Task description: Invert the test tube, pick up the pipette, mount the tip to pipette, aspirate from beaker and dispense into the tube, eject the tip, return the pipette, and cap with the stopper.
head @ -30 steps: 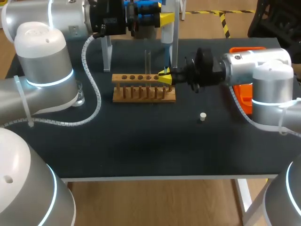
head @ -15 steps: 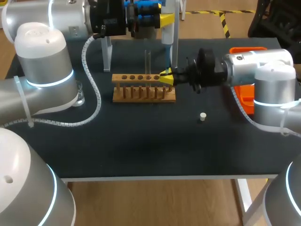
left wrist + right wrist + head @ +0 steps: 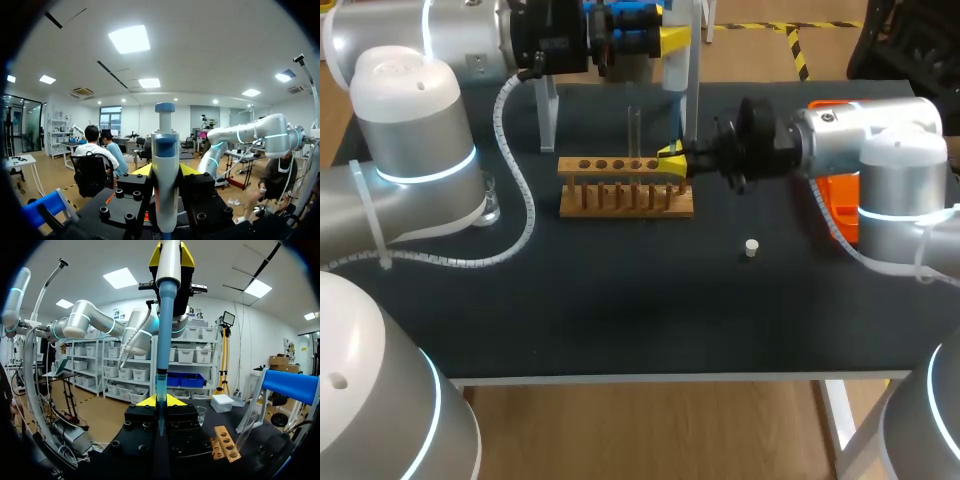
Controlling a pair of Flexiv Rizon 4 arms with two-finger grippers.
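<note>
Standing upright in one hole of the wooden rack, near the far edge of the tabletop, is a clear test tube; the other holes of the rack show nothing in them. A glass beaker stands to the left of the rack, and I cannot tell what is in it. An orange tip box sits at the right edge, partly hidden by the right arm.

The pipette is white with a blue plunger button. Its long axis is vertical, button up and shaft down, above the rack's right end. The left gripper has its jaws clenched on the pipette body. Under it, the right gripper has its jaws grasping a bluish translucent pipette tip, which is in line with the shaft, point down.

A small white stopper lies alone on the tabletop, nearer the front than the rack.
</note>
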